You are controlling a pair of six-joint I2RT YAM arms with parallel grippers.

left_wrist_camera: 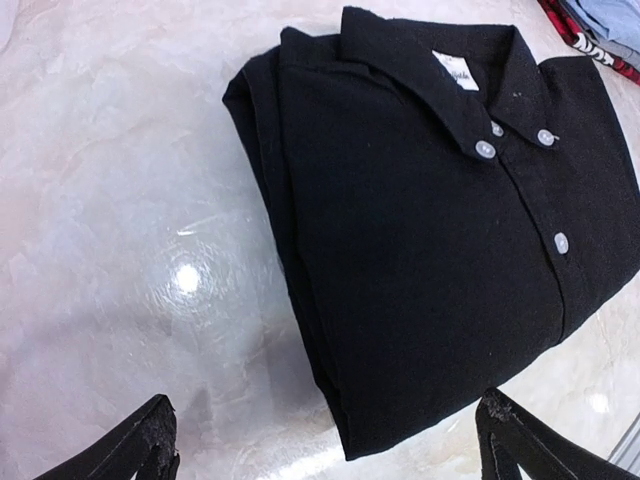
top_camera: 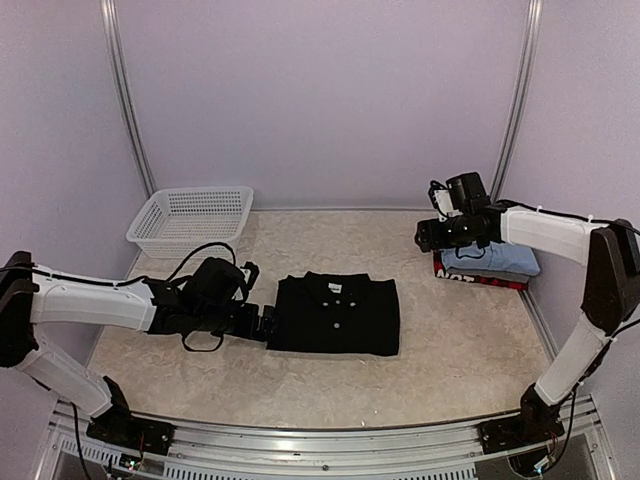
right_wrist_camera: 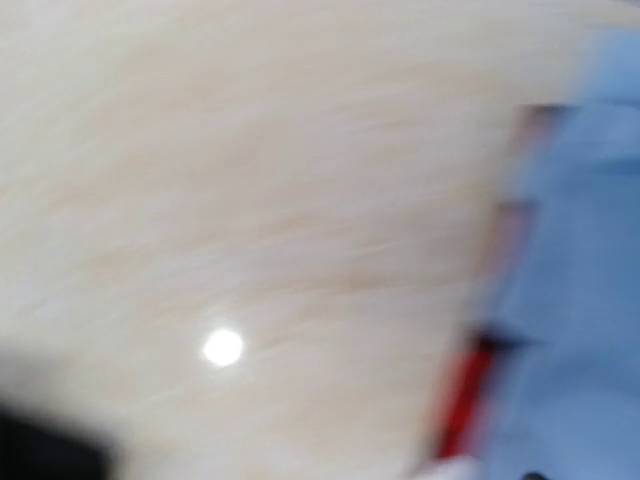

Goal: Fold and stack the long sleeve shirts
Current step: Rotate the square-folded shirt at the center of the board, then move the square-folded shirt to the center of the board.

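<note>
Overhead only: basket [top_camera: 148, 222] beyond black shirt [top_camera: 337, 318]

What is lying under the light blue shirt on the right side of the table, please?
A red-and-black shirt, only its edges showing; the light blue shirt covers the rest.

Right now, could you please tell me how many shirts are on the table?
3: a folded black shirt mid-table; a light blue shirt at the right, on a red-and-black shirt. The right arm partly covers that stack; more may be hidden.
</note>
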